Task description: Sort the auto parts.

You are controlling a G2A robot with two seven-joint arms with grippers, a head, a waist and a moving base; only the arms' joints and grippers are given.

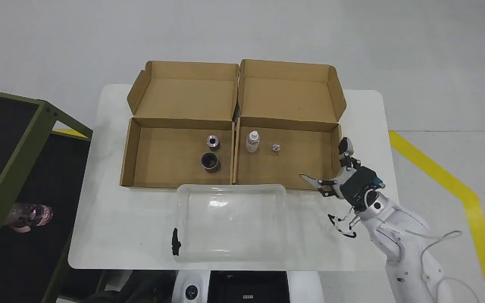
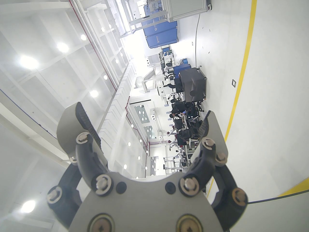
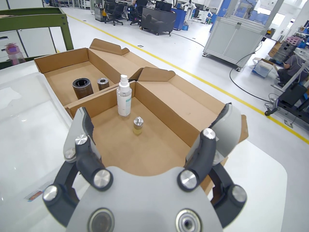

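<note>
Two open cardboard boxes stand side by side at the back of the white table. The left box (image 1: pixel 151 155) holds a large dark cylinder (image 1: pixel 210 160) (image 3: pixel 82 88) and a smaller metal bushing (image 1: pixel 212 141) (image 3: pixel 103 83). In the right box (image 1: pixel 303 163) stand a clear spray bottle (image 1: pixel 253 141) (image 3: pixel 124 97) and a small brass-and-steel part (image 1: pixel 276 148) (image 3: pixel 138 125). My right gripper (image 1: pixel 327 163) (image 3: pixel 154 111) is open and empty, high above the right box's near right corner, facing the bottle. My left gripper (image 2: pixel 144 112) is open and empty, pointing up into the room.
A clear plastic bin (image 1: pixel 227 188) (image 3: pixel 29 112) sits in front of the boxes at the table's near edge, with a small dark piece (image 1: pixel 176 242) at its near left corner. A green-framed cart (image 1: pixel 45 151) with a pink bottle (image 1: pixel 30 216) stands left of the table.
</note>
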